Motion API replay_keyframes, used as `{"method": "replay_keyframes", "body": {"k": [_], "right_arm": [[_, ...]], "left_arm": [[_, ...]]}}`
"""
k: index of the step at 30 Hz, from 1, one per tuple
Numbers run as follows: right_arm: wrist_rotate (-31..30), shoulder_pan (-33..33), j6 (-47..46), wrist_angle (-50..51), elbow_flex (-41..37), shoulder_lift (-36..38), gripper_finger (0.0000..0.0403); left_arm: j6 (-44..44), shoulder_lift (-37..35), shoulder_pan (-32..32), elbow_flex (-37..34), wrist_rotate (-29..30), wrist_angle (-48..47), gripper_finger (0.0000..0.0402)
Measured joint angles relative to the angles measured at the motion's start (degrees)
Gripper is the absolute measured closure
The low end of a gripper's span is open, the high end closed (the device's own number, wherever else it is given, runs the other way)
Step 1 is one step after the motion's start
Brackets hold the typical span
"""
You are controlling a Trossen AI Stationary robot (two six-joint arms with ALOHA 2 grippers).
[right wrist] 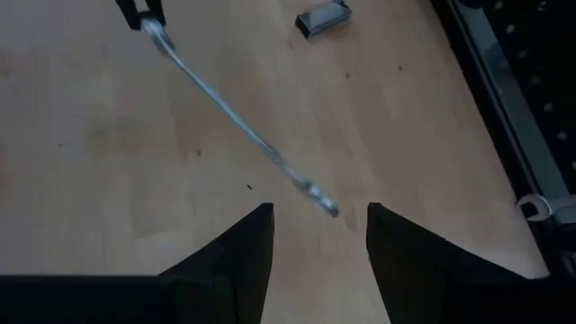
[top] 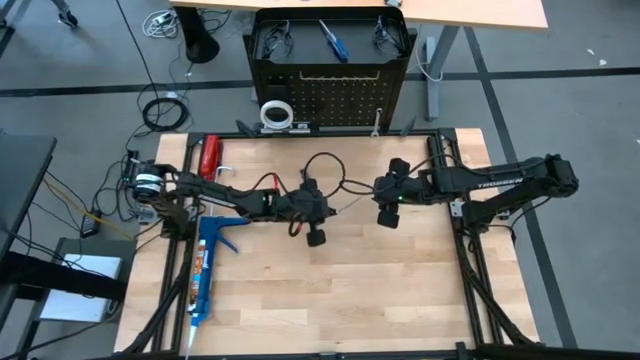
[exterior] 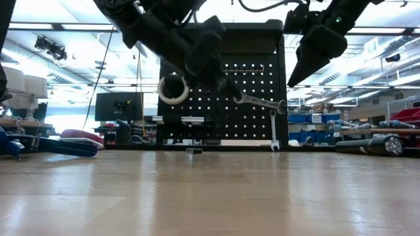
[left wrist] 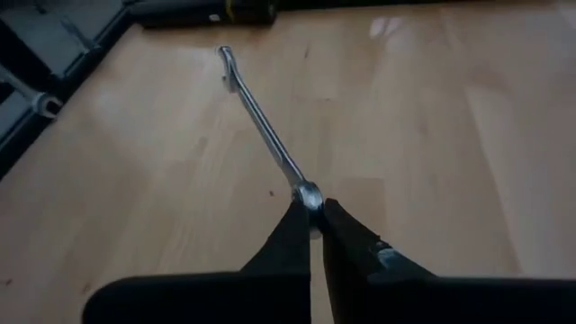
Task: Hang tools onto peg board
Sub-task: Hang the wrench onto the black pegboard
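My left gripper [left wrist: 315, 214] is shut on a silver wrench [left wrist: 261, 126], held above the middle of the wooden table [top: 330, 290]. My right gripper [right wrist: 319, 216] is open, its fingers just above and to either side of the wrench's free end [right wrist: 317, 196], apart from it in the low view [exterior: 292, 82]. The black peg board [top: 330, 95] stands at the far edge. A white tape roll [top: 276, 112] and a second wrench [exterior: 273, 131] hang on it. A blue-handled screwdriver [top: 333, 40] and safety glasses [top: 272, 40] lie in its top tray. My left gripper pinches the wrench's ring end [left wrist: 309, 194] between its two fingertips. The fingers come from the table's left, slanting down, roughly in line with the wrench. The wrench is lifted clear of the table and sticks out toward the right arm, its free end [exterior: 281, 105] a little lower.
A long blue caulking gun [top: 205, 275] lies along the table's left side, and a red-handled tool [top: 209, 157] lies at the far left corner. A small grey block [right wrist: 324, 20] lies on the table in front of the peg board.
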State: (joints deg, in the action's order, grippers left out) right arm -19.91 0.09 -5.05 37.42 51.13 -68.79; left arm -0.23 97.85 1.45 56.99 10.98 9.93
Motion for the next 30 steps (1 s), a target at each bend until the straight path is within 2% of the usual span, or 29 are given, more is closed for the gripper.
{"method": "replay_keyframes", "body": {"k": [10, 17, 21, 26, 30], "right_arm": [[0.6, 3.6, -1.0, -1.7, 0.0, -0.1, 0.0221], [7.9, 6.4, -1.8, -1.0, -0.4, -0.7, 0.0215], [8.0, 9.1, -1.1, -4.3, -4.0, -1.6, 0.0216], [1.6, 10.3, 1.3, -10.6, -5.6, -1.8, 0.0217], [3.7, 9.1, 3.7, -11.7, -5.6, -2.7, 0.0217]], "left_arm": [[0.7, -2.0, -1.8, 0.0, -7.0, -6.4, 0.0393], [0.7, -4.0, -2.7, 0.1, -8.7, -10.9, 0.0393], [1.3, -5.5, -2.7, 0.1, -8.7, -12.3, 0.0393], [1.5, -6.3, -2.6, 0.1, -10.1, -12.8, 0.0393], [1.8, -6.3, -2.6, 0.1, -13.5, -12.5, 0.0393]]}}
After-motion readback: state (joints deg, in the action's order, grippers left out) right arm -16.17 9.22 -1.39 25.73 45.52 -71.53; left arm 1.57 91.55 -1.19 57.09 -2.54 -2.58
